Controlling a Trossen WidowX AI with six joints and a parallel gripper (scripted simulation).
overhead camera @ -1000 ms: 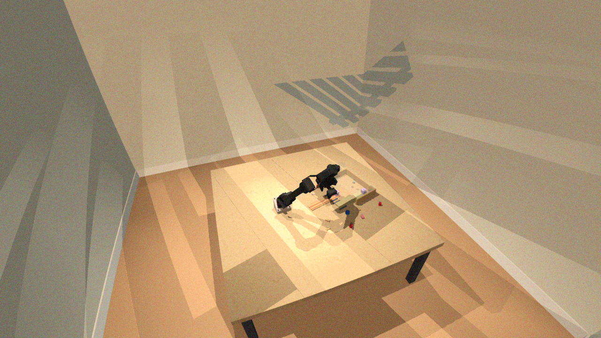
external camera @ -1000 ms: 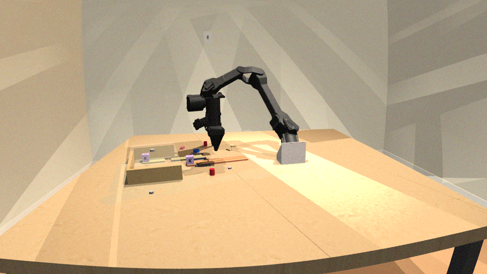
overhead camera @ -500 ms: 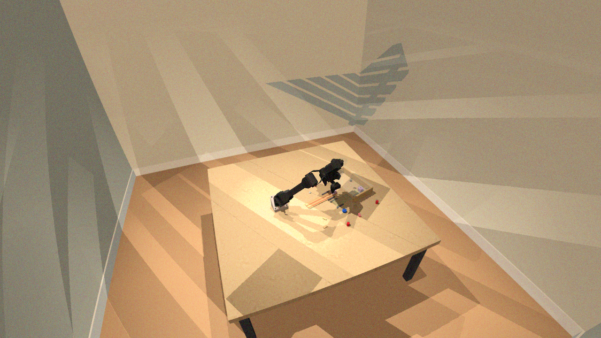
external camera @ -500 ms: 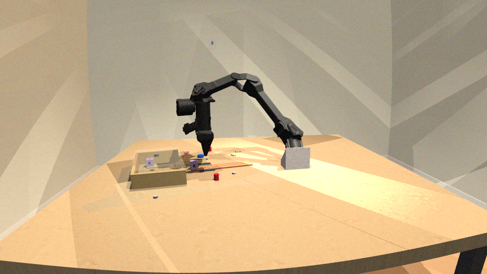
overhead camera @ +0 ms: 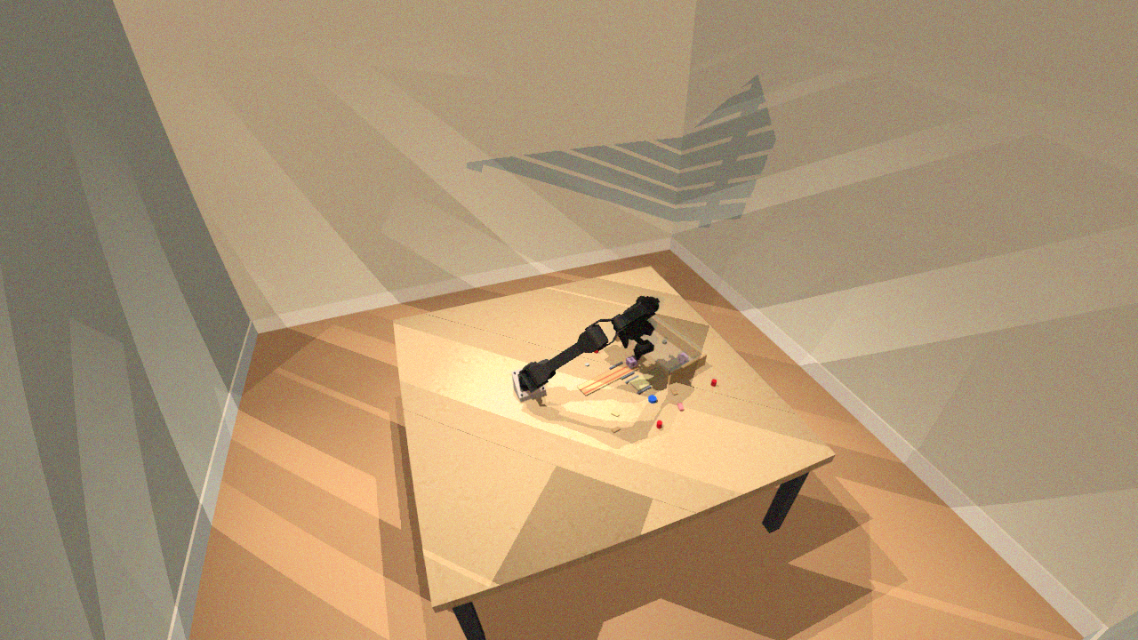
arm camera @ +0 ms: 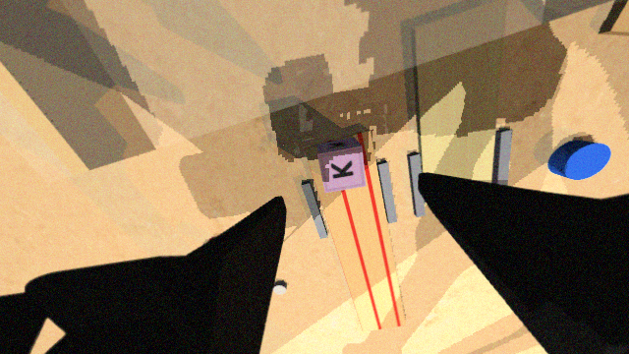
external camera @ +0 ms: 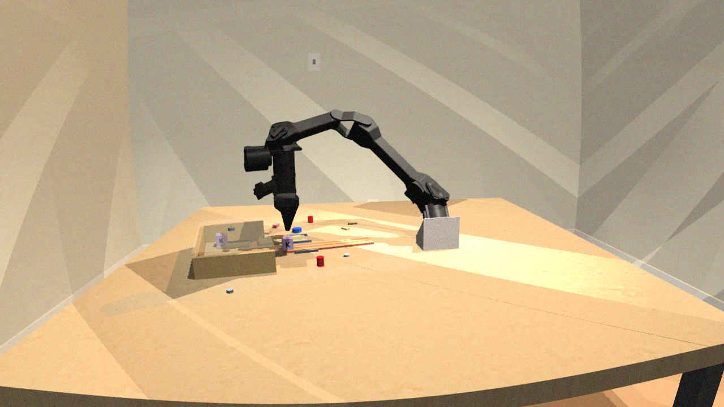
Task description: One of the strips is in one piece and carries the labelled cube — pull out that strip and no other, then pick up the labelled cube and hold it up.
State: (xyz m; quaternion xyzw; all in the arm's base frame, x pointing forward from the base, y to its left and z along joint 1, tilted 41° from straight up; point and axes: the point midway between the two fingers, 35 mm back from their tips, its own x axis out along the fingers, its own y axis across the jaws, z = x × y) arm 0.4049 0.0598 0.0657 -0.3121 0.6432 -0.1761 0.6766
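The K-labelled cube (overhead camera: 630,362) (external camera: 287,243) (arm camera: 342,169) sits on the red-lined strip (overhead camera: 608,380) (external camera: 344,245) (arm camera: 361,251), on the top view's right-edge side of the worktop (overhead camera: 556,509) (external camera: 405,329) (arm camera: 172,211). My end effector (overhead camera: 642,352) (external camera: 288,229) (arm camera: 349,192) hangs above it, spread wide and holding nothing. Nearer that right edge, the open-sided tray (overhead camera: 688,367) (external camera: 232,267) contains another K cube (overhead camera: 683,357) (external camera: 221,239). From my cube toward the near edge lie the blue disc (overhead camera: 652,398) (external camera: 296,229) (arm camera: 582,159), then a red cylinder (overhead camera: 659,424) (external camera: 310,219).
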